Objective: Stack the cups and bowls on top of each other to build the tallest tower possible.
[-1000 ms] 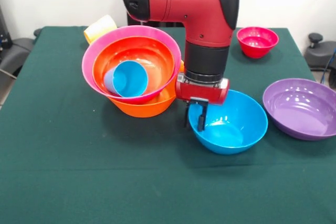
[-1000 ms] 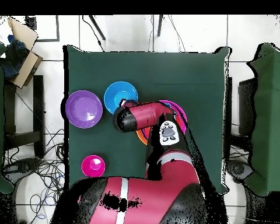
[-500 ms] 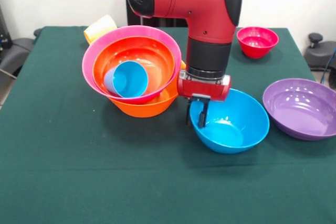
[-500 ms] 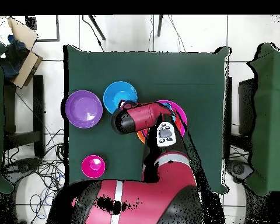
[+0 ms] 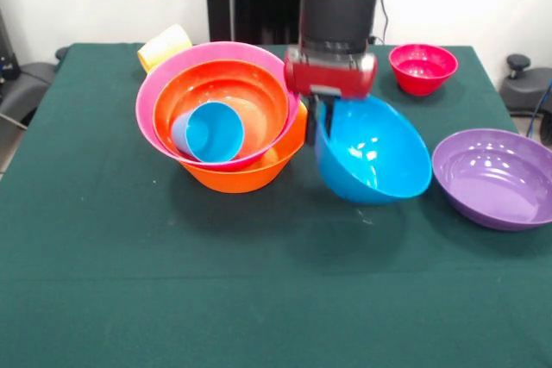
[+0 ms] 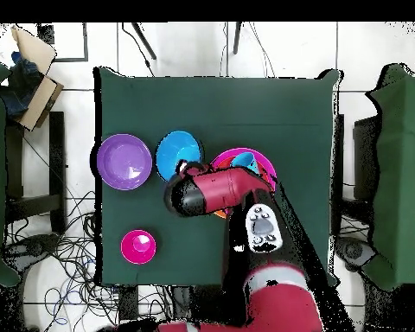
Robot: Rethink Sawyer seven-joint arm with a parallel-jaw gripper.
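My gripper (image 5: 320, 118) is shut on the far-left rim of the blue bowl (image 5: 375, 151) and holds it tilted, lifted off the table. The blue bowl also shows in the overhead view (image 6: 175, 151). To its left stands the tower: the large orange bowl (image 5: 241, 178) as base, the pink bowl (image 5: 145, 99) tilted in it, the red-orange bowl (image 5: 250, 92) inside that, and the light blue cup (image 5: 211, 131) lying on its side within. The yellow-orange cup (image 5: 164, 45) lies behind the tower. Teal and green bowls are out of view.
A purple bowl (image 5: 493, 177) sits at the right edge of the table, and a small magenta bowl (image 5: 423, 66) stands at the far right. In the overhead view the purple bowl (image 6: 124, 161) and magenta bowl (image 6: 138, 246) lie left of the arm.
My gripper has risen with the blue bowl. The bowl has left the table and now hangs tilted from its rim. The tower has not moved.
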